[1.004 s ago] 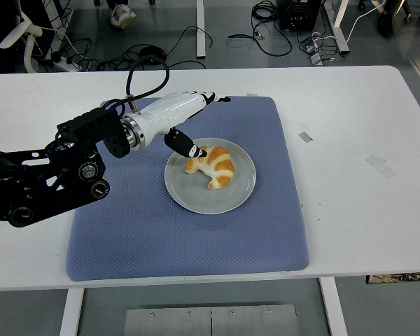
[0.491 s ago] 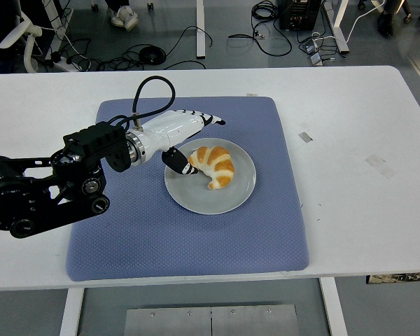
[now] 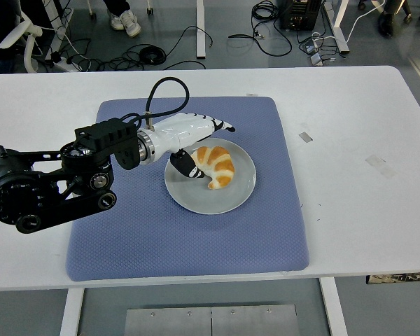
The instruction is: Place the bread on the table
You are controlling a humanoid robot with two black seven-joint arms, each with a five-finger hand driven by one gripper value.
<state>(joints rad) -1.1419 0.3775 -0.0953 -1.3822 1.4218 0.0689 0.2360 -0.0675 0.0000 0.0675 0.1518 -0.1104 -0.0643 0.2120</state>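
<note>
A golden croissant [image 3: 215, 165] lies on a grey plate [image 3: 238, 198] in the middle of the blue mat [image 3: 189, 238]. My left hand [image 3: 204, 145], white with black fingertips, reaches in from the left and sits right at the croissant's left end. Its fingers [image 3: 222, 127] stretch out above the bread's far side and the thumb [image 3: 187, 168] rests on the plate at the near-left side. The bread lies between them but is not lifted. The right arm does not show.
The blue mat covers the table's middle; bare white table [image 3: 357, 154] lies to the right with two small tape marks [image 3: 305, 136]. Cables and chair legs are on the floor beyond the far edge.
The left arm has moved right and slightly down toward the plate. The thumb went from the croissant's top-left to the plate beside it, and the fingers now reach over the bread's far side.
</note>
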